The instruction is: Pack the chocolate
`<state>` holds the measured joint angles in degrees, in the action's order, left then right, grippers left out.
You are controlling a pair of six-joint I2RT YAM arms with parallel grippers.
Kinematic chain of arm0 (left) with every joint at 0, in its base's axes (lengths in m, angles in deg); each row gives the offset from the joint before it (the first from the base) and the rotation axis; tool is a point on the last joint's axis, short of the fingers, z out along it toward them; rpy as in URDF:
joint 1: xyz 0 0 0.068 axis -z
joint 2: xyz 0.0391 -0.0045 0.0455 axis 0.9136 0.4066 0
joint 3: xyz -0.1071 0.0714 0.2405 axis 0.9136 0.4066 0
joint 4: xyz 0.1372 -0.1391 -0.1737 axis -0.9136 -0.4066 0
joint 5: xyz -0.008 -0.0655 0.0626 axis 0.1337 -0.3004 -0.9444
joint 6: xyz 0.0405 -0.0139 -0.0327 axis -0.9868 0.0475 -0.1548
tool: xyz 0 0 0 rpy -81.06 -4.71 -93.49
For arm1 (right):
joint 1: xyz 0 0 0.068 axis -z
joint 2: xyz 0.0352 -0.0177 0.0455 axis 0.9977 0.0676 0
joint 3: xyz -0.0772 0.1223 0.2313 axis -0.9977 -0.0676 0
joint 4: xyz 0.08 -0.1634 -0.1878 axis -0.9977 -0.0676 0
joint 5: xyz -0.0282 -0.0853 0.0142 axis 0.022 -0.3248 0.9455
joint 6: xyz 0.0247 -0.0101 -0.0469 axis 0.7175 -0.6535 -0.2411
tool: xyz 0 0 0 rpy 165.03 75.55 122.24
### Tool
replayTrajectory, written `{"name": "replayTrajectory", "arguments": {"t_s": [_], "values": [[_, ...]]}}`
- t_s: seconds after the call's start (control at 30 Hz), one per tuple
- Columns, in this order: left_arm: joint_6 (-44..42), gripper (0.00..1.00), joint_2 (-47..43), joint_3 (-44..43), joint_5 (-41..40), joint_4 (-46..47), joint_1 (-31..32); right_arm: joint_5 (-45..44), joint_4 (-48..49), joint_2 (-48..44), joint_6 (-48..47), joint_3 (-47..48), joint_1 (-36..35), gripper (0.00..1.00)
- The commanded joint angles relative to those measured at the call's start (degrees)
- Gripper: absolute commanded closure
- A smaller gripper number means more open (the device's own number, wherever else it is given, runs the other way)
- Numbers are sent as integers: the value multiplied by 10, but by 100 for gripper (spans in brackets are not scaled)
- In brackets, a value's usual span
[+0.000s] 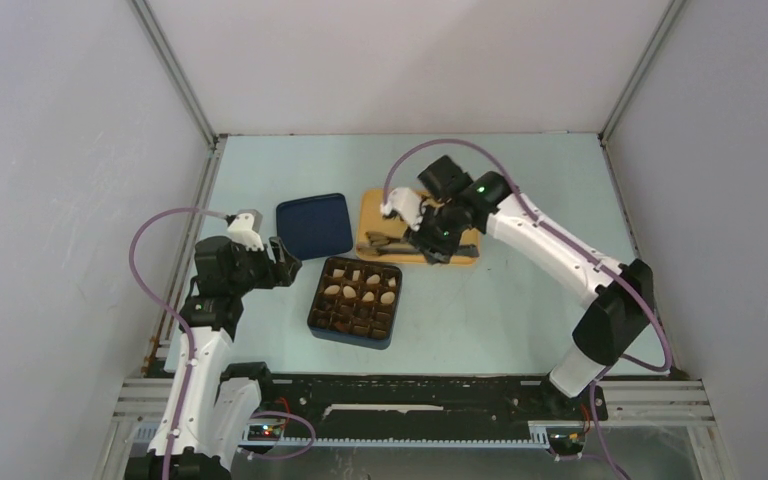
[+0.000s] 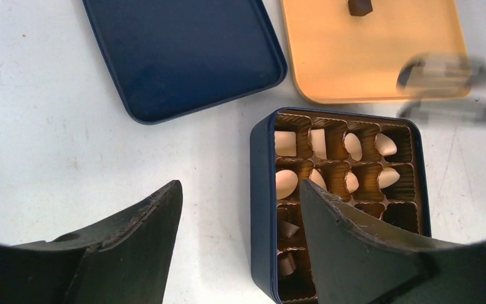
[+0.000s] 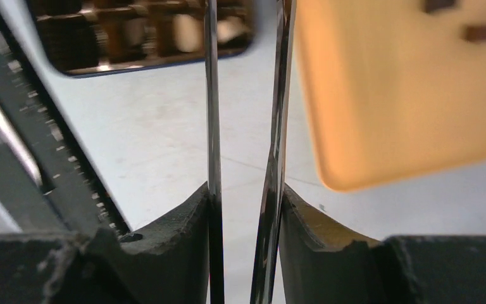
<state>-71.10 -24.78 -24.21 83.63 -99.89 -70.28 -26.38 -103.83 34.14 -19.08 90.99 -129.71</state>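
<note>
Gripping a pair of metal tweezers point(image 3: 212, 95), the right gripper point(image 3: 245, 196) is clamped on the tool's handle end. The blades stand slightly apart with nothing seen between them; the tips are out of the wrist frame. The left gripper point(image 2: 239, 189) is spread wide and holds nothing, hovering just beside the left wall of the dark blue box point(image 2: 261, 209).

Chocolate: cream-white pieces point(image 2: 286, 182) fill the two far rows of the brown gridded insert point(image 2: 335, 174), and dark pieces point(image 2: 286, 229) sit in the nearer cells. Two cells at the right of the third row look unfilled. The rest is hidden behind the left gripper's right finger. At least one loose dark piece point(image 2: 359, 7) lies on the orange tray point(image 2: 367, 63), beyond the box.

Step in hand, as I judge it: fetching a dark piece off the tray with the tweezers.
- Bring the tips down straddling the piece, square to its sides.
- Close gently. It is small and probably slick, so it may squirt out or get marked.
- Lift clear of the tray rim and carry it over the box wall.
- Release low into an open cell.
- The left arm could steady the box.

Surface: pale blue-green table point(image 1: 520, 290), matte and lightly scuffed. The box lid point(image 1: 314, 226) lies flat near the tray and box. Plain white walls point(image 1: 50, 200) close in three sides.
</note>
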Motion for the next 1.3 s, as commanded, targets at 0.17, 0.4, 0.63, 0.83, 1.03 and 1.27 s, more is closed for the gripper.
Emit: {"name": "replayTrajectory", "arguments": {"t_s": [0.17, 0.4, 0.63, 0.83, 1.03, 1.27], "values": [[4, 28, -2, 8, 14, 18, -7, -129, 91, 6, 65, -1, 135, 59], [4, 28, -3, 8, 13, 17, -7, -124, 105, 57, 97, 9, 197, 54], [4, 28, -2, 8, 14, 18, -7, -97, 93, 103, 121, 40, 219, 53], [4, 28, -2, 8, 15, 19, -7, -64, 72, 160, 163, 92, 232, 53], [3, 27, -3, 8, 15, 18, -7, -52, 53, 208, 182, 141, 230, 53], [3, 27, -3, 11, 17, 21, -7, -116, 60, 219, 165, 135, 198, 53]]}}
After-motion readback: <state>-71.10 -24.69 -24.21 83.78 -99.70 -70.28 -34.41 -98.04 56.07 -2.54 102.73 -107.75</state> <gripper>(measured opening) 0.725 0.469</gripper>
